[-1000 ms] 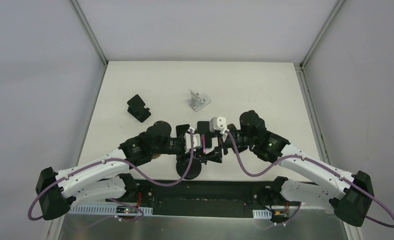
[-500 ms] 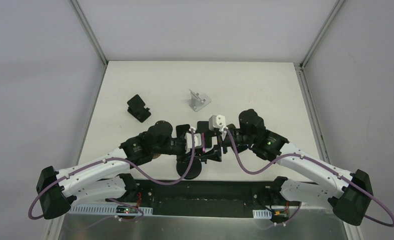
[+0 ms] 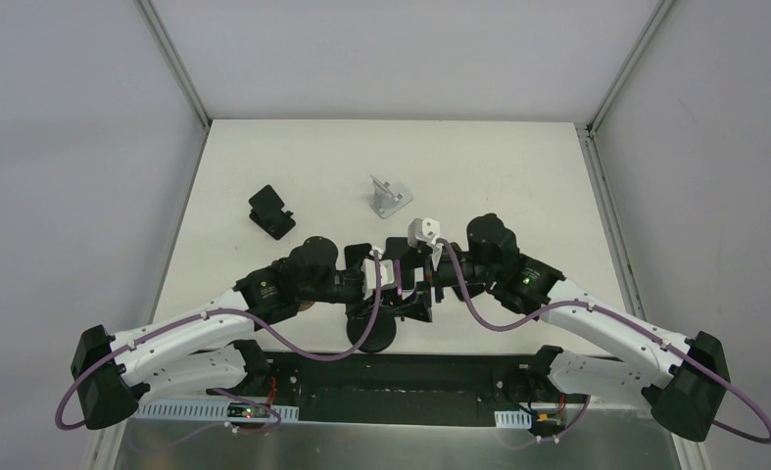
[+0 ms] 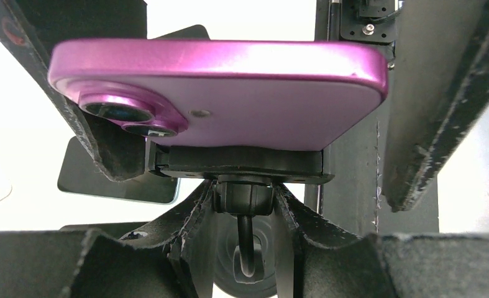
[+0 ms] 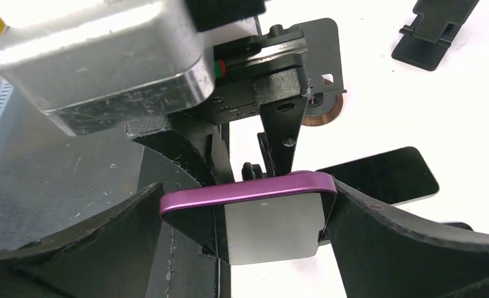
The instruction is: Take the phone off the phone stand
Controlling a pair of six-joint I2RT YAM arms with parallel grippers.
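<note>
A purple phone (image 4: 229, 93) sits on the cradle of a black phone stand (image 4: 242, 164). It shows as a pink sliver in the top view (image 3: 398, 278), above the stand's round base (image 3: 369, 333). My left gripper (image 4: 245, 208) is shut on the stand's ball joint, just under the cradle. My right gripper (image 5: 245, 233) is open around the phone (image 5: 248, 189), one finger (image 5: 403, 242) by each long side. The two grippers meet at the table's near middle, the left (image 3: 389, 299) and the right (image 3: 415, 279).
A dark phone (image 5: 384, 177) lies flat on the table just beyond the stand. A black folding stand (image 3: 271, 211) and a silver stand (image 3: 389, 196) sit farther back. A small copper-coloured disc (image 5: 322, 108) lies by the left arm.
The right wrist has turned slightly while its fingers open around the phone. The left arm has not moved.
</note>
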